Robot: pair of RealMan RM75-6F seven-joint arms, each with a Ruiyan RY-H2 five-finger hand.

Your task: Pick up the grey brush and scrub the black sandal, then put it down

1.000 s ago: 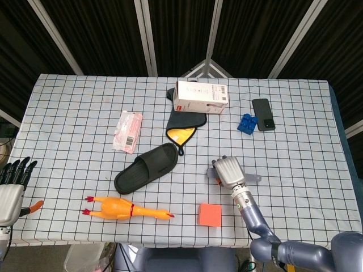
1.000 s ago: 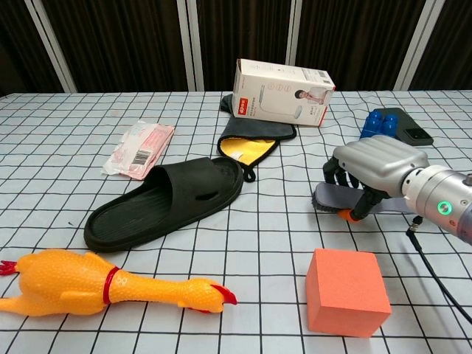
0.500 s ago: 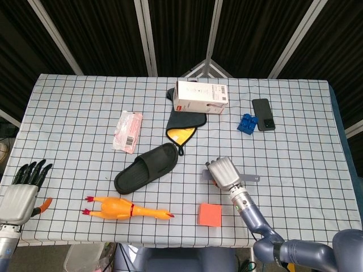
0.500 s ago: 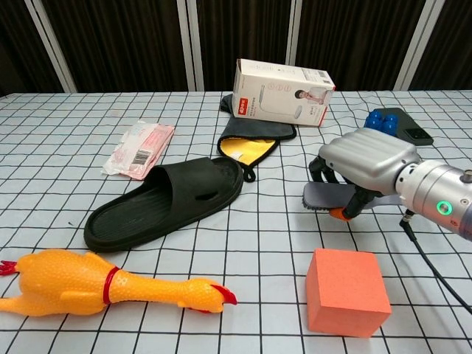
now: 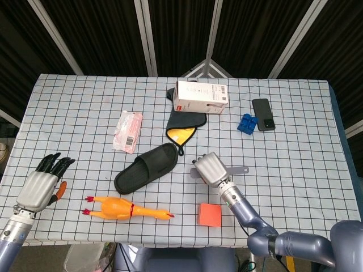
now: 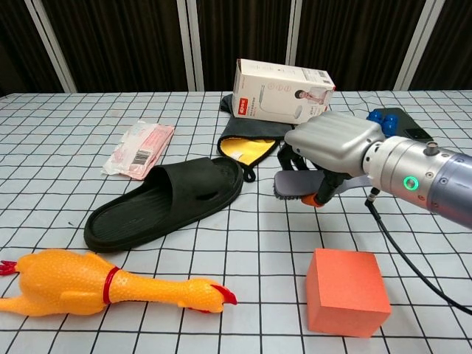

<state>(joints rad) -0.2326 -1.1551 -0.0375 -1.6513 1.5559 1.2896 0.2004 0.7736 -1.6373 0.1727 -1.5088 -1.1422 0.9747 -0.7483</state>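
Here my right robot hand (image 6: 335, 147) grips the grey brush (image 6: 295, 183) just above the checked desk (image 5: 85, 102), bristles down, near the toe of the black sandal (image 6: 162, 203); my left robot hand (image 5: 41, 186) hovers empty, fingers extended, at the desk's near edge. I judge the brush should land flat on the sandal's strap and scrub along its length, pressing lightly so the sandal does not skid.
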